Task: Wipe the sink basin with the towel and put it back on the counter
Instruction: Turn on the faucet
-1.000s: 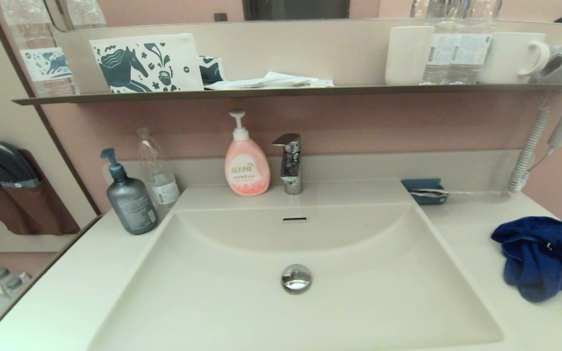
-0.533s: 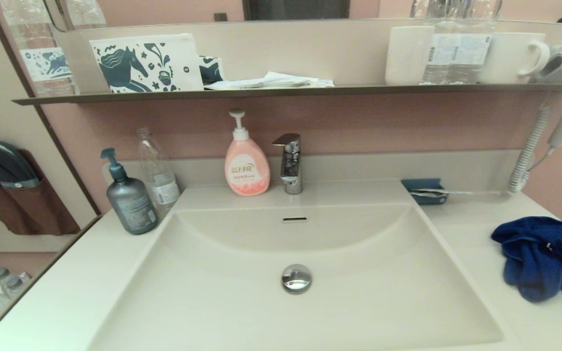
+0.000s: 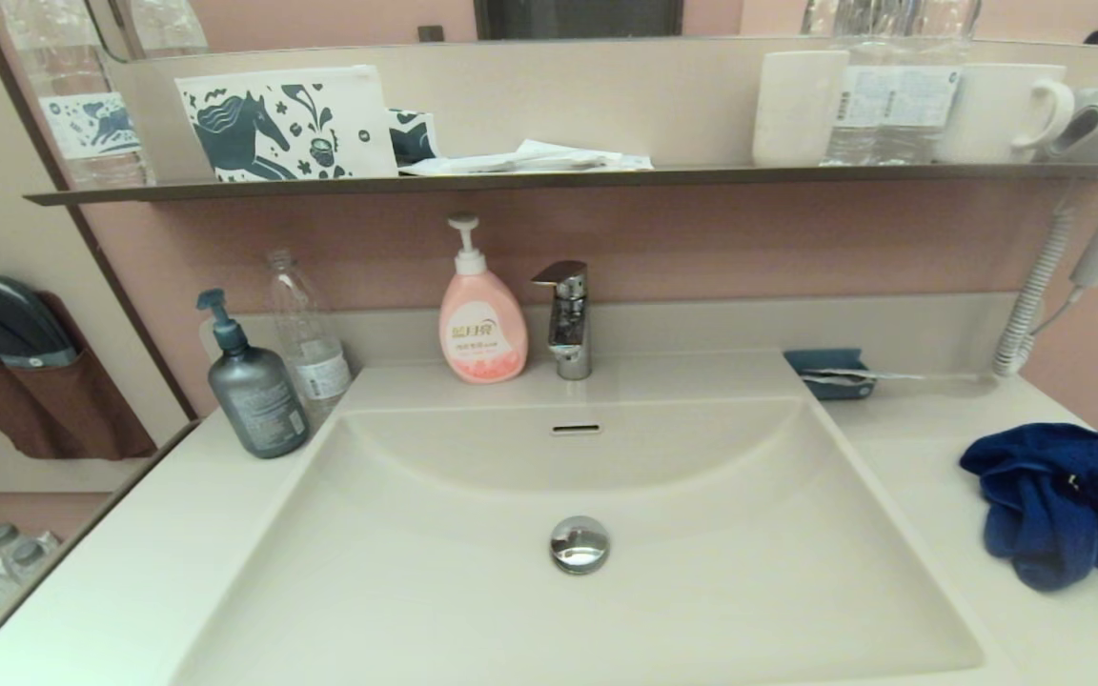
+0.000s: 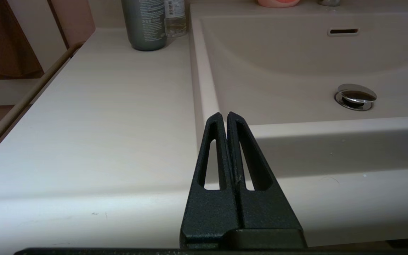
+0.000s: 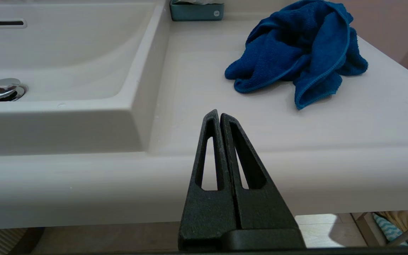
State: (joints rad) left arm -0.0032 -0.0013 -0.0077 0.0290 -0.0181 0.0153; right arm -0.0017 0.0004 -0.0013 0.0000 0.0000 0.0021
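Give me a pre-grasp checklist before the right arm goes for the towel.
1. Towel free on the counter right of the basin: ok.
2. Right gripper facing the towel from the counter's front edge: ok.
3. Right gripper open for grasping: not ok, fingers shut.
4. Path to the towel unobstructed: ok, bare counter between.
5. Left gripper out of the way, shut at the front edge left of the basin: ok.
6. Nothing in the basin but its drain plug: ok.
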